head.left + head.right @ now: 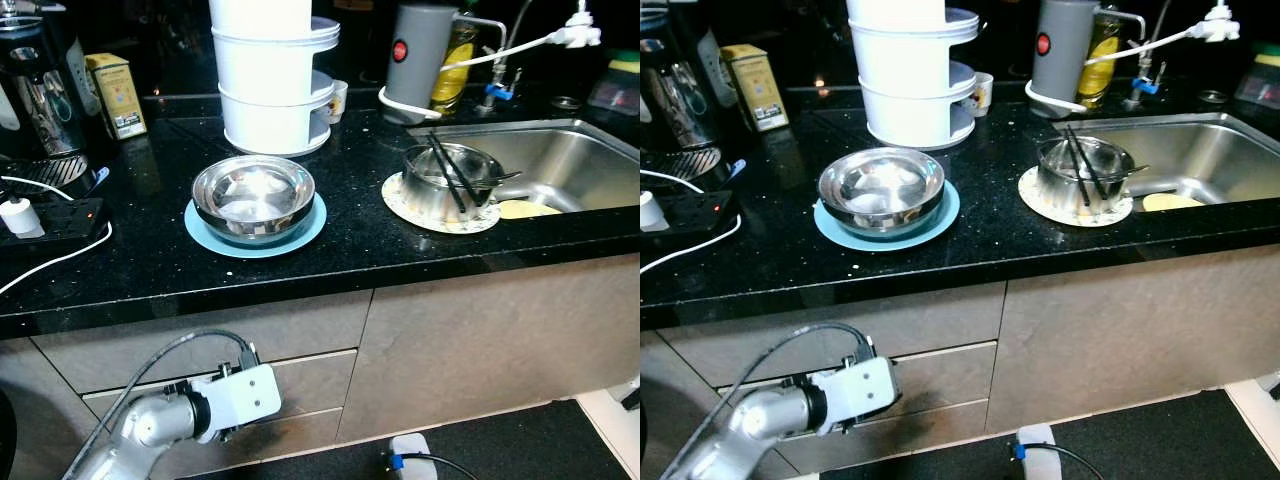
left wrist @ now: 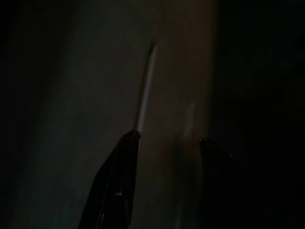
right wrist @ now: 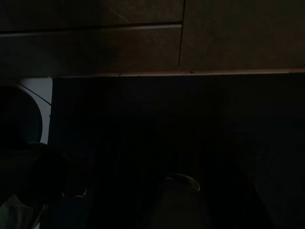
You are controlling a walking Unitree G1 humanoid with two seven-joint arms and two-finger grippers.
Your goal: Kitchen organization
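On the black speckled stone table (image 1: 330, 250), a shiny round steel bowl (image 1: 253, 196) sits on a flat light-blue plate (image 1: 305, 232). To its right, beside the steel sink (image 1: 570, 165), a second steel bowl holding black chopsticks (image 1: 447, 172) stands on a white patterned plate (image 1: 400, 205). The left claw (image 2: 167, 157), low before the drawers, has its fingers (image 2: 119, 181) apart and empty; I cannot tell the right claw's state.
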